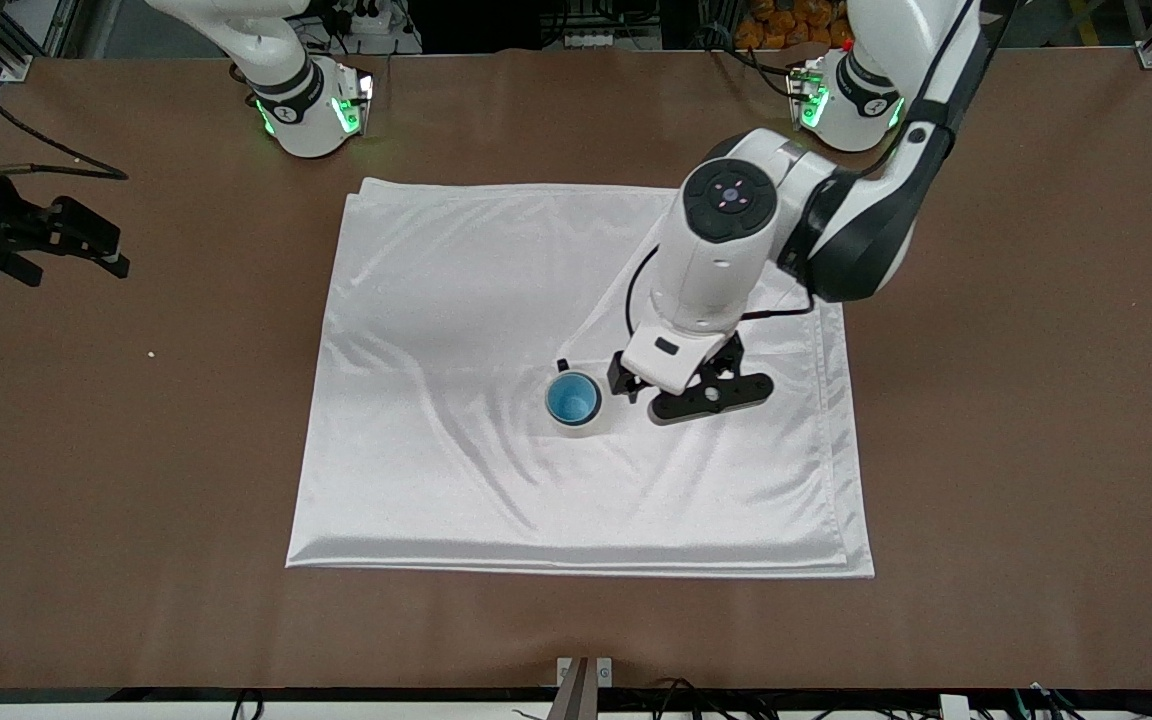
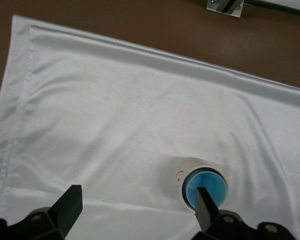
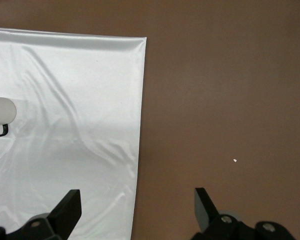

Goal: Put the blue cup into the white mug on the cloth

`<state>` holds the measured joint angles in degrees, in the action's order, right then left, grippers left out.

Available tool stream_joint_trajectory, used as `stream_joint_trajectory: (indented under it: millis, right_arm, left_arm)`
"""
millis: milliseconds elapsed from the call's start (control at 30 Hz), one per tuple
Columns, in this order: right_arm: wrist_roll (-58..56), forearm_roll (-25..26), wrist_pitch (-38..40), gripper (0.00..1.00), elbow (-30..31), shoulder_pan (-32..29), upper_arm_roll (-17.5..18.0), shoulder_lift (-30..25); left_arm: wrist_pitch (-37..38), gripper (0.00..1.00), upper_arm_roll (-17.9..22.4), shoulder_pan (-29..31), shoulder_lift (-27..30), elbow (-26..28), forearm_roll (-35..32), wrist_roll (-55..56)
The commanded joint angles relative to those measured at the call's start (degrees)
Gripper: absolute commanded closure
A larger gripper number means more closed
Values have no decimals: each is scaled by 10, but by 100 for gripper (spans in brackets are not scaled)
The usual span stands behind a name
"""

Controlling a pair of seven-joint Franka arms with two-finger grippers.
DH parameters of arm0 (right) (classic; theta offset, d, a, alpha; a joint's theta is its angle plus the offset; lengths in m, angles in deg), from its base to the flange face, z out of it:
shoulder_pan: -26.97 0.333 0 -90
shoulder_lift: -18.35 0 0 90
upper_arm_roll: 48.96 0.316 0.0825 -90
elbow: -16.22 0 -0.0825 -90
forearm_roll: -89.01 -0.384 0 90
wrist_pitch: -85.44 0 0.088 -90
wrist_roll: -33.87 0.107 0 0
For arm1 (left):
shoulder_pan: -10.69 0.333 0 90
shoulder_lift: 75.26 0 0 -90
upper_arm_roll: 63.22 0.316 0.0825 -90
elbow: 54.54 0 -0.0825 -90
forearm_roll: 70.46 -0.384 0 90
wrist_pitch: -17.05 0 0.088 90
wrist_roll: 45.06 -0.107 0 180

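Note:
The blue cup (image 1: 573,398) sits upright inside the white mug (image 1: 577,427), which stands on the white cloth (image 1: 456,290) near its middle. My left gripper (image 1: 661,395) is open and empty, high over the cloth right beside the mug, toward the left arm's end. In the left wrist view (image 2: 137,202) one fingertip (image 2: 205,202) overlaps the blue cup (image 2: 212,185) in the mug (image 2: 182,175). My right gripper (image 1: 101,245) waits open and empty over bare table at the right arm's end; its wrist view (image 3: 135,205) shows the mug (image 3: 5,110) far off.
The cloth (image 2: 115,100) is creased and spreads well around the mug. Its edge (image 3: 140,125) lies under the right gripper's view, with brown table (image 1: 1016,400) all round. A small white speck (image 1: 151,353) lies on the table near the right gripper.

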<state>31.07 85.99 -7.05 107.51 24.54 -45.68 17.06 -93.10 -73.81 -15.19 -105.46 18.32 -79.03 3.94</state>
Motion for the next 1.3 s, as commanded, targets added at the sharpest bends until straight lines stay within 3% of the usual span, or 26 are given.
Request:
stream_joint_trajectory:
  millis: [0,133,367,667,833,1067,1267]
  right_arm:
    - [-7,-10,12,0,-24,1,-3,14]
    - [-7,-9,12,0,-24,4,-3,14]
    - [-6,-9,13,0,-21,5,-3,14]
    - [-8,-5,16,0,-14,8,-3,12]
    - [-8,-2,16,0,-12,13,-3,14]
    - [-8,-1,16,0,-12,26,-19,14]
    - [-8,-2,16,0,-12,29,-21,14]
  left_arm:
    - [0,0,53,5,107,104,42,-74]
    - [12,0,75,12,152,139,44,-121]
    - [59,0,75,65,222,195,45,-166]
    - [76,0,75,148,303,250,85,-308]
    - [79,0,77,176,305,235,94,-358]
    - [118,0,97,175,305,194,98,-367]
    - [134,0,97,170,309,195,98,-361]
